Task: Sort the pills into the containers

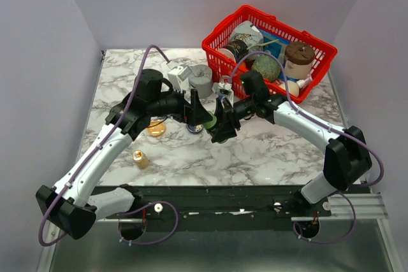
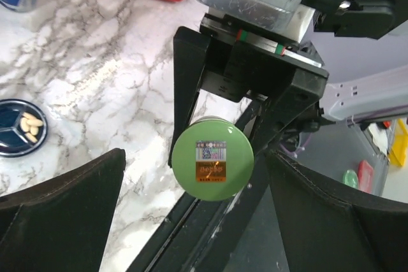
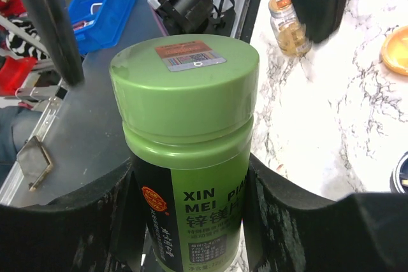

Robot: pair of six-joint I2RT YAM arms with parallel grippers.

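Note:
My right gripper [image 3: 191, 208] is shut on a green pill bottle [image 3: 188, 125] with its green cap on, held above the table's middle [image 1: 211, 121]. The left gripper [image 2: 201, 221] is open, its fingers [image 2: 64, 208] standing well apart on either side of the bottle's cap [image 2: 212, 160] without touching it. In the top view the left gripper [image 1: 199, 116] faces the right gripper [image 1: 220, 125]. A dark blue container [image 2: 20, 127] holding a few pale pills [image 2: 30, 125] lies on the marble beneath. The orange container [image 1: 155, 128] sits to its left, also at the edge of the right wrist view [image 3: 395, 49].
A small amber bottle with a gold cap [image 1: 139, 158] stands near the front left. The grey notched block [image 1: 201, 79] and a white object [image 1: 180, 73] sit behind the grippers. A red wire basket [image 1: 220, 62] full of jars fills the back right.

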